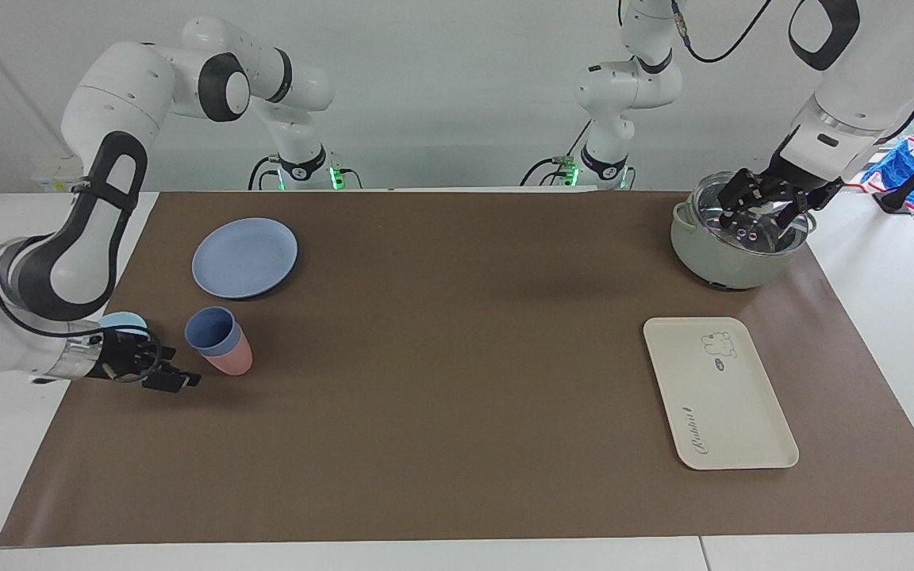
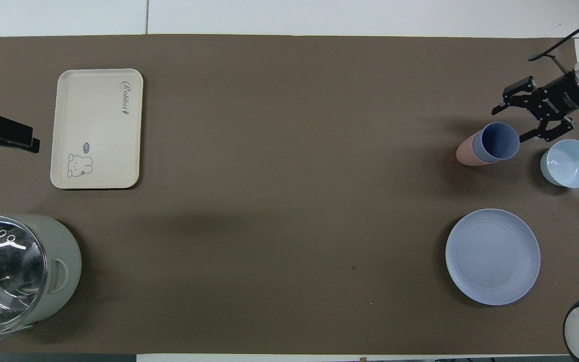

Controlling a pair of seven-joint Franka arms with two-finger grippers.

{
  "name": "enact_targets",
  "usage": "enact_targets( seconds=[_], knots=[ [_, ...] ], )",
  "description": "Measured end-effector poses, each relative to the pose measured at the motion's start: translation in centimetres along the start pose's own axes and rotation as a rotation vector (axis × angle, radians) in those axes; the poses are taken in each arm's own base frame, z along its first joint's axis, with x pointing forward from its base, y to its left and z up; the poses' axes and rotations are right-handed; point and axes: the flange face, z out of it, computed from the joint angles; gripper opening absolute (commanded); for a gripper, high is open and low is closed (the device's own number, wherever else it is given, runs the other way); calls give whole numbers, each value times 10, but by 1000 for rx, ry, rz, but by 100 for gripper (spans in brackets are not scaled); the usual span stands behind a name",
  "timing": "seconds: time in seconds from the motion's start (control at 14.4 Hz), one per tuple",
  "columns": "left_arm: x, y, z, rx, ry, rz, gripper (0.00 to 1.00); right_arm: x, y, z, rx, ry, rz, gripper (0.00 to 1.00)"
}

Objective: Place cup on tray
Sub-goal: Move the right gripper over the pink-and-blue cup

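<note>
The blue cup [image 1: 212, 328] sits nested in the pink cup [image 1: 232, 358] near the right arm's edge of the tabletop [image 1: 457, 357]. The right tool [image 1: 175, 379] is beside them, open. The left tool [image 1: 766, 208] is raised beside the tray; I cannot tell its state. The tray [image 1: 719, 392] is bare.

- The tray [image 2: 97, 105] carries script lettering "Rabbit" near one short end.
- A small oval mark beside its bear drawing is possibly lettered, unreadable.

- brown table mat [image 1: 457, 381] bearing tray [image 1: 719, 392]; pot [image 1: 731, 258]; plate [image 1: 244, 257]
- pink cup [image 1: 231, 357] and bowl [image 2: 568, 163] beside right gripper's fingers [image 2: 513, 95]
</note>
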Motion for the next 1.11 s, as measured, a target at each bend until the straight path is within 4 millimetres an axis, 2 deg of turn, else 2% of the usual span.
enact_targets(
  seconds=[0.14, 0.35, 1.11],
  knots=[
    [0, 0, 0, 0, 0, 0, 100, 5, 12, 10, -2, -24, 21, 100],
    [0, 0, 0, 0, 0, 0, 100, 4, 16, 22, 17, -60, 49, 100],
    [0, 0, 0, 0, 0, 0, 100, -2, 11, 38, 38, -122, 184, 100]
  ],
)
